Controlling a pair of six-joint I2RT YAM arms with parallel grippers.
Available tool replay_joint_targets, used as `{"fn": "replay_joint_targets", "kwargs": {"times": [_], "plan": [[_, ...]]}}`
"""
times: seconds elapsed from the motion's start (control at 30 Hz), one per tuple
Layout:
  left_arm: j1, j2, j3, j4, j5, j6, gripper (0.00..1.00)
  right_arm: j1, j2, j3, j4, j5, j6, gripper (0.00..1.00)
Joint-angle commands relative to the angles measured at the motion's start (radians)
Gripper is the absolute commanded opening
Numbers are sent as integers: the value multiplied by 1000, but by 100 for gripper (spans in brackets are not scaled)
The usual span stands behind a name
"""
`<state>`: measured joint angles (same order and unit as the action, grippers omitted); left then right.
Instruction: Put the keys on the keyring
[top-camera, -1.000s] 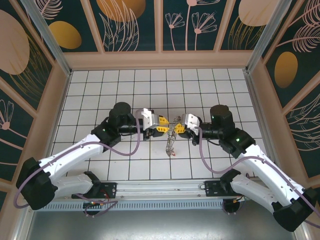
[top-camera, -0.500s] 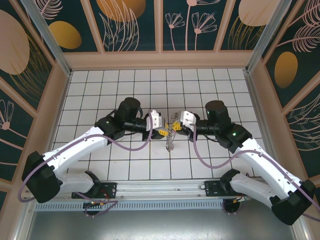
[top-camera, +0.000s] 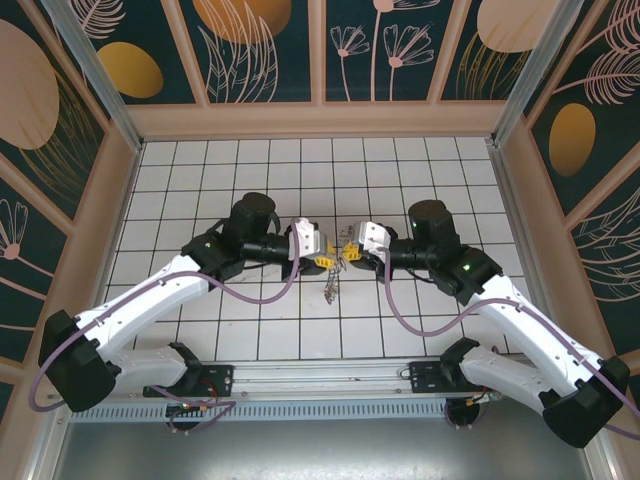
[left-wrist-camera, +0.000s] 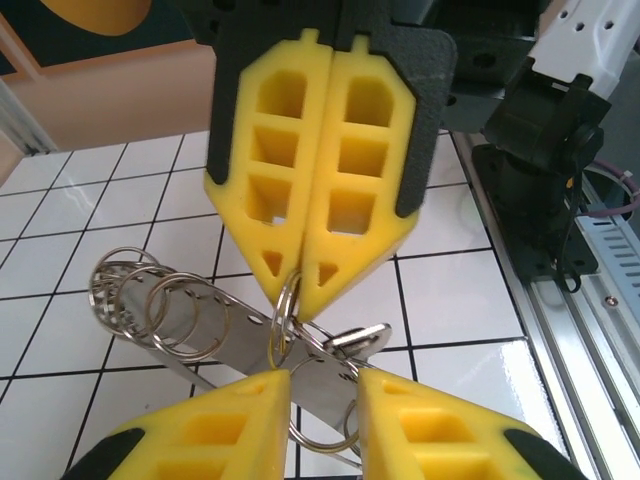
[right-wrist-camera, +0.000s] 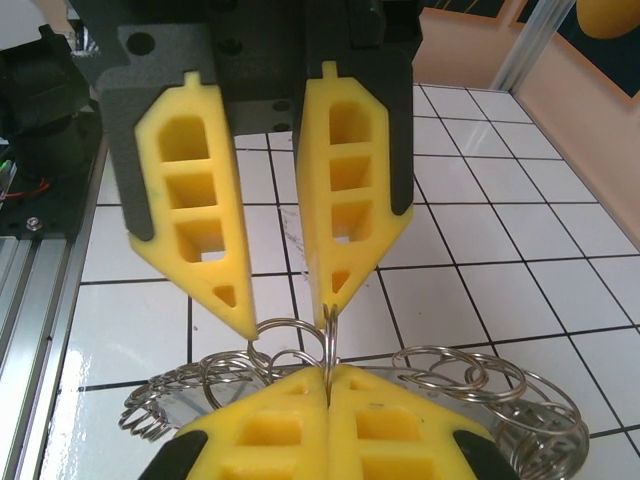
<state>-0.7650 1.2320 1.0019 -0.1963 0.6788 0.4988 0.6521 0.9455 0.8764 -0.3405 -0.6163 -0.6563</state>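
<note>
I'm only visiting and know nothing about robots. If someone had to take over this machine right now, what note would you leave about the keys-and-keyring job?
Right gripper: fingers shut on one wire ring.
Left gripper: fingers apart, tips right at that ring, not clearly clamping anything.
Things: the bunch of rings and a flat silvery blade, likely a key, sit between the two grippers over the middle of the tiled table.
Done: one ring is gripped and presented to the left gripper.
Left: the threading. I cannot tell which keys are on a ring.
</note>
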Motion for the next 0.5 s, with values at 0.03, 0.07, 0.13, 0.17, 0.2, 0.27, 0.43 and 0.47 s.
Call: {"fn": "replay_joint_targets", "kwargs": {"times": [0.03,0.07,0.13,0.17,0.2,0.27,0.43,0.47], "plan": [[-8,27,69,24,48,20,24,24,11,18,41,-8,-6,0],[-7,27,70,31,53,18,24,27,13,17,44,-9,-4,0],[-9,22,70,41,50,17,24,28,11,17,46,-10,-2,0],[-9,18,69,40,42,17,24,29,11,16,46,-10,0,0],[-10,15,69,38,37,21,24,29,9,15,46,-10,0,0],[-9,6,66,29,13,30,25,29,4,11,47,-10,0,0],[-9,-14,52,-61,-68,105,26,29,-14,-1,56,-7,6,0],[-8,-20,46,-78,-81,124,26,29,-13,-1,56,-8,6,0]]}}
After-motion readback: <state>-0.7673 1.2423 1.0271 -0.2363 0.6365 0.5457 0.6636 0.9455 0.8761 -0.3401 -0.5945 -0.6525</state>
